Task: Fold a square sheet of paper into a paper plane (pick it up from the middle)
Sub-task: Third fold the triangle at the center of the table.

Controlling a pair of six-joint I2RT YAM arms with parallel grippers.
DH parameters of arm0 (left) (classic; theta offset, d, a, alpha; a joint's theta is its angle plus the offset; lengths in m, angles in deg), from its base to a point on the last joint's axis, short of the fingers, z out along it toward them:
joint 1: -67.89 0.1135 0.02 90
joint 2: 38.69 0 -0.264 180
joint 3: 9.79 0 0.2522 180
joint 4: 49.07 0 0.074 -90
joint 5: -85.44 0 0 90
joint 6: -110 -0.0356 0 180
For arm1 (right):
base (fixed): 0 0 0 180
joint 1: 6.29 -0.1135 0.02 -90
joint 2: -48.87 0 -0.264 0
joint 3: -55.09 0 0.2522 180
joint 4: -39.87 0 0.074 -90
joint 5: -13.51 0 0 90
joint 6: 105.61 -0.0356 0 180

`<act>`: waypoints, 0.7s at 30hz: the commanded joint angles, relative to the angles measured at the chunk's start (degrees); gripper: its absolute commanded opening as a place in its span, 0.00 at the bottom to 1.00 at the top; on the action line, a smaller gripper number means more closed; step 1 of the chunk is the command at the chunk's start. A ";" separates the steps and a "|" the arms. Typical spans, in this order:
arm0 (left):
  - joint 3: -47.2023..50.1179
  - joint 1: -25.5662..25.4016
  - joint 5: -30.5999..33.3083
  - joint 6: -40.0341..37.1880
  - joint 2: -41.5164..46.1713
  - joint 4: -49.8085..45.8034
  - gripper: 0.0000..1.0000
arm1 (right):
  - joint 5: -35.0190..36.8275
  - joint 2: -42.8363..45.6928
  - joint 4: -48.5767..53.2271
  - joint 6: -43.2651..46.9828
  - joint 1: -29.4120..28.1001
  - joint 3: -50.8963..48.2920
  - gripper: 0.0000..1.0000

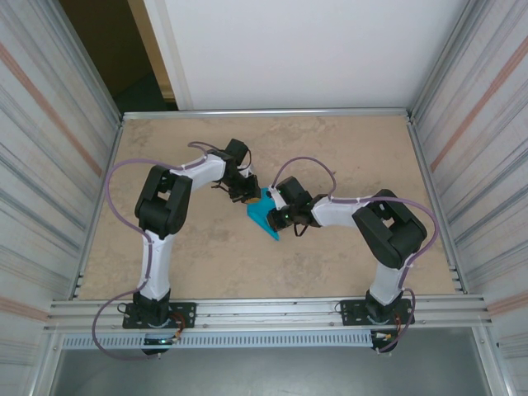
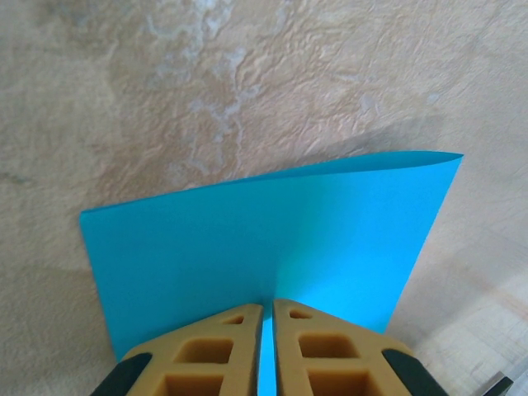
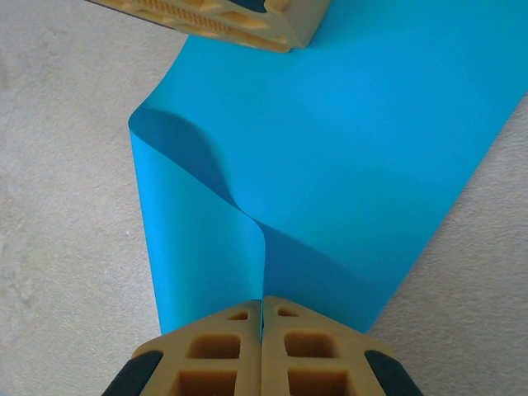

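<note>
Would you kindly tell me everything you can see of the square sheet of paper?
The square sheet of paper is thin, plain teal-blue, unmarked. It is bent into a soft, uncreased curl, one layer bowing away from the other. The left gripper and the right gripper each pinch an edge, on opposite sides, over the middle of the table. Whether it rests on the table is unclear.

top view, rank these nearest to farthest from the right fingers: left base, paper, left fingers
1. paper: pinched in the right fingers, mid-table.
2. left fingers: just to the left and a little further back, gripping the paper's other edge.
3. left base: near edge of the table, far left.
</note>
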 commanded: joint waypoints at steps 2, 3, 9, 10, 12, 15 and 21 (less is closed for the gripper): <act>-1.09 -0.90 0.91 -1.26 -0.55 -2.67 0.13 | -0.49 -1.41 2.03 -0.95 0.32 1.52 0.00; -1.70 -0.87 0.91 -1.48 -0.09 -2.99 0.13 | -0.42 -1.39 2.07 -0.95 0.34 1.52 0.00; -3.01 0.01 2.48 -1.63 3.13 -2.97 0.17 | -0.23 -0.98 2.23 -1.04 0.35 1.34 0.00; -2.51 0.17 2.71 -1.49 3.11 -2.80 0.16 | -0.30 -0.70 2.23 -1.12 0.42 1.26 0.00; -1.51 0.33 2.34 -1.38 2.32 -2.61 0.15 | -0.52 -0.40 1.96 -1.35 0.40 1.17 0.00; -0.41 0.25 1.56 -1.18 1.02 -2.44 0.13 | -0.94 -0.04 1.99 -1.57 0.58 1.15 0.00; 0.58 0.24 2.31 -1.27 -0.22 -2.86 0.11 | -0.96 1.13 2.34 -1.78 0.77 1.08 0.00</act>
